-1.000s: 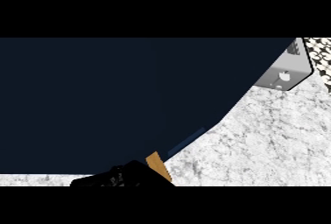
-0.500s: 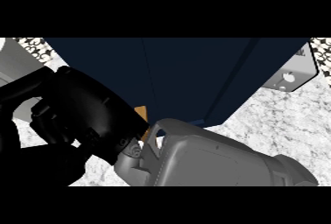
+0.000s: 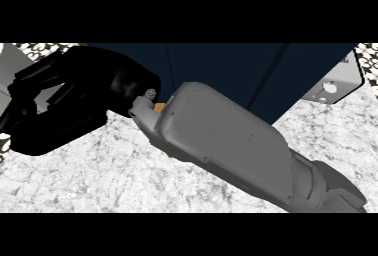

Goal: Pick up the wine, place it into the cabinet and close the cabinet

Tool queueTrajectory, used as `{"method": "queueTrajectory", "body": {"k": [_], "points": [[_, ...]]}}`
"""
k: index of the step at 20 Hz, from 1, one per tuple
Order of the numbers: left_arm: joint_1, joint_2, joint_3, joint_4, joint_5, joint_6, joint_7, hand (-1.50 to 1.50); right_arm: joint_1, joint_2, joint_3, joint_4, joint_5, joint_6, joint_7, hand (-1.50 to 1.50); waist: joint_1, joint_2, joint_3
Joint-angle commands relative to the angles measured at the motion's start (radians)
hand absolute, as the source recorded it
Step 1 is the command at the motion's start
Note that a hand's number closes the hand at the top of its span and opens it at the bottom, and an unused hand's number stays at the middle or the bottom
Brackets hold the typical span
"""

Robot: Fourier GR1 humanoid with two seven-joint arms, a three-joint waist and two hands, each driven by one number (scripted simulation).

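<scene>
A grey forearm [image 3: 229, 145] comes in from the lower right and crosses the view, so this is my right arm. Its black hand [image 3: 81, 100] is at the upper left, in front of the lower left part of the dark navy cabinet [image 3: 221, 70]. Vertical seams between door panels show on the cabinet front. No wine bottle shows anywhere; the hand and forearm hide whatever is behind them. A small orange-tan patch [image 3: 159, 107] peeks out beside the wrist. My left hand does not show.
White marbled counter [image 3: 96, 180] fills the lower left and the right side. A grey metal case with a white apple logo stands at the cabinet's right edge. Patterned wall tiles [image 3: 37, 48] show in the top corners.
The right forearm and hand have come in over the last second and now sit higher. The cabinet front covers less of the view than it did a second ago.
</scene>
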Motion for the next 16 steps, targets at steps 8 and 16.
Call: {"method": "queueTrajectory", "body": {"k": [8,16], "points": [[0.046,-0.004,0.083,-0.01,0.023,-0.027,0.034,-1.5,-0.058,-0.049,-0.142,0.42,0.129,0.089,-0.323,1.5,-0.026,-0.005,0.002],[-0.004,0.005,0.06,-0.037,0.059,-0.041,0.073,-1.5,0.001,-0.15,-0.154,0.462,0.125,0.157,-0.39,1.5,-0.051,0.01,0.003]]}}
